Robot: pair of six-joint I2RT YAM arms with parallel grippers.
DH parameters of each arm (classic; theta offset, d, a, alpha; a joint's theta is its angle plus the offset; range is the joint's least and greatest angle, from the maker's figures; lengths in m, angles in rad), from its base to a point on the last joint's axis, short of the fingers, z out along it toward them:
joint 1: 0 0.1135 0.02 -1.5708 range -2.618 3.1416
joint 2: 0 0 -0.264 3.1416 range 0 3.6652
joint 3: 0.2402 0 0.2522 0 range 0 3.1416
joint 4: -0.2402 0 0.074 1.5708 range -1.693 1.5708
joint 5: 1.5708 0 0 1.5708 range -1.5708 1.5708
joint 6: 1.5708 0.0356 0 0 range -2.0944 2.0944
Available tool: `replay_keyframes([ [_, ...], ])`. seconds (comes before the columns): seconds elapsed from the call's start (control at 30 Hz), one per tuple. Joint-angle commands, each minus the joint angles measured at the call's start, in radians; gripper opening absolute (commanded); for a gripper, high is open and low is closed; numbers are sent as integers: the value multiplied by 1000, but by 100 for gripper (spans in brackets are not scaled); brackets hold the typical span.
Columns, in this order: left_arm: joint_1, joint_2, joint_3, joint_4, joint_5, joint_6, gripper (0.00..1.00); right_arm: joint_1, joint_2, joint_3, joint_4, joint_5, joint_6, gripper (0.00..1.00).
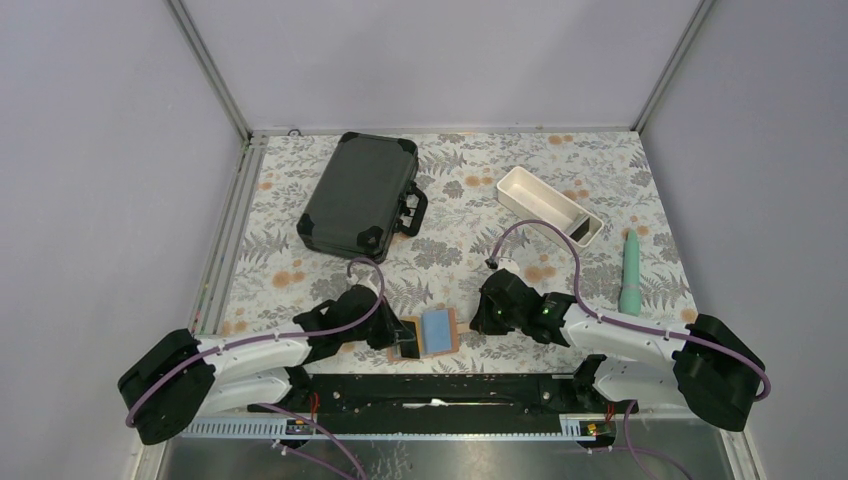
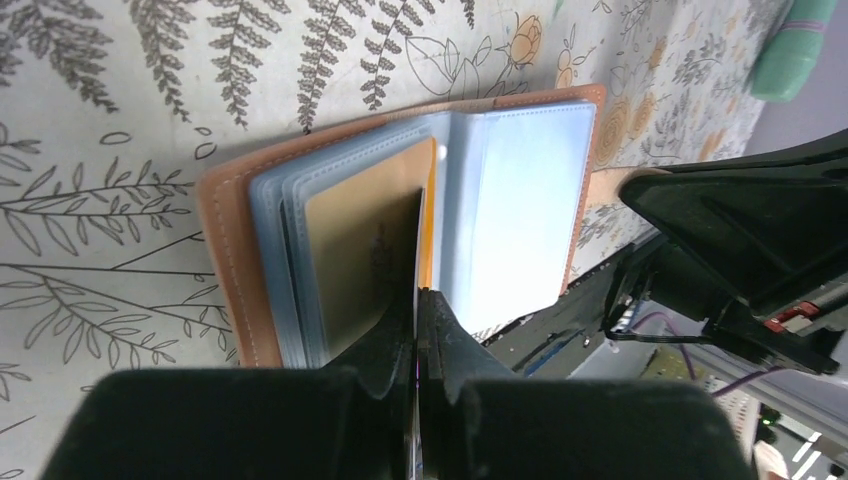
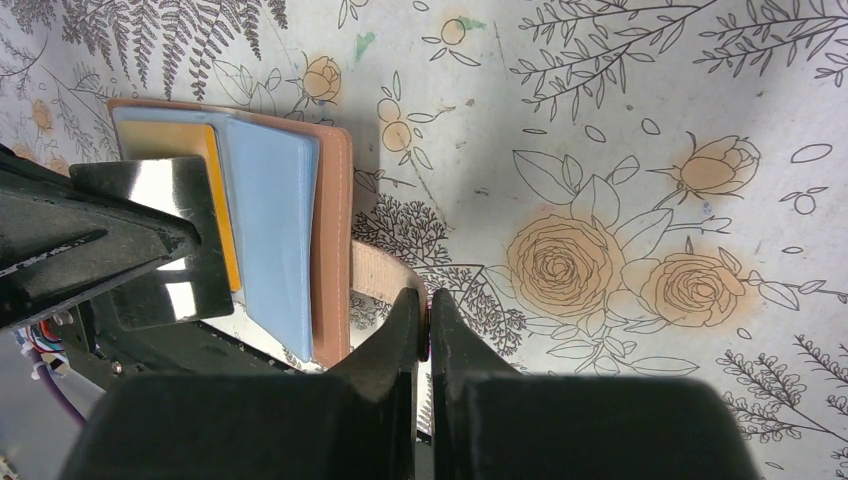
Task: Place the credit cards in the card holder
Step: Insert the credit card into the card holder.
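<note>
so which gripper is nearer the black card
Left. The left gripper is shut on the card, holding it over the open wallet. The right gripper is off the wallet's right edge, shut on its strap.

right hand (image 3: 428, 305) closed, tips at strap (image 3: 378, 272) of open card holder (image 3: 330, 200); credit card (image 3: 185, 225) over pockets.

Strap (image 3: 383, 272) end hidden (seemingly pinched) behind right gripper (image 3: 426, 312).

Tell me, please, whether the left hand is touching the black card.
Touching: the left wrist view shows the left hand shut on the black card.
</note>
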Motion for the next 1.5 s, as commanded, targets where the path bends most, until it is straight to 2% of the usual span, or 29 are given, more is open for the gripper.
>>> replay_keyframes([
  [0.0,22,-47,-43,64,37,-23,0,9,0,26,-21,15,-17,0],
  [0.17,23,-198,-72,99,22,60,0,10,0,27,-51,53,-10,1],
  [0.2,25,-239,-73,98,21,80,0,10,-9,34,-75,73,-6,9],
  [0.3,28,-355,-57,73,28,147,0,10,-57,56,-148,146,-7,48],
  [0.33,30,-387,-50,74,35,164,0,10,-78,66,-173,173,-10,55],
  [0.37,31,-416,-44,84,44,178,0,10,-100,78,-200,198,-17,61],
  [0.5,32,-521,-21,137,83,219,0,10,-197,148,-275,238,-54,71],
  [0.6,32,-560,7,167,119,261,0,10,-279,168,-190,117,-112,74],
  [0.8,29,-506,65,292,260,277,0,11,-316,151,154,-297,-98,68],
  [0.87,22,-489,77,341,284,274,0,10,-296,129,286,-410,-63,61],
  [0.93,17,-484,89,360,285,273,0,11,-285,93,414,-491,-20,57],
  [1.0,15,-489,91,372,267,265,0,12,-283,69,495,-538,5,53],
  [1.23,15,-516,75,442,219,220,0,16,-290,76,458,-590,-28,46],
  [1.47,13,-507,82,439,232,214,0,18,-266,65,528,-609,-4,34],
])
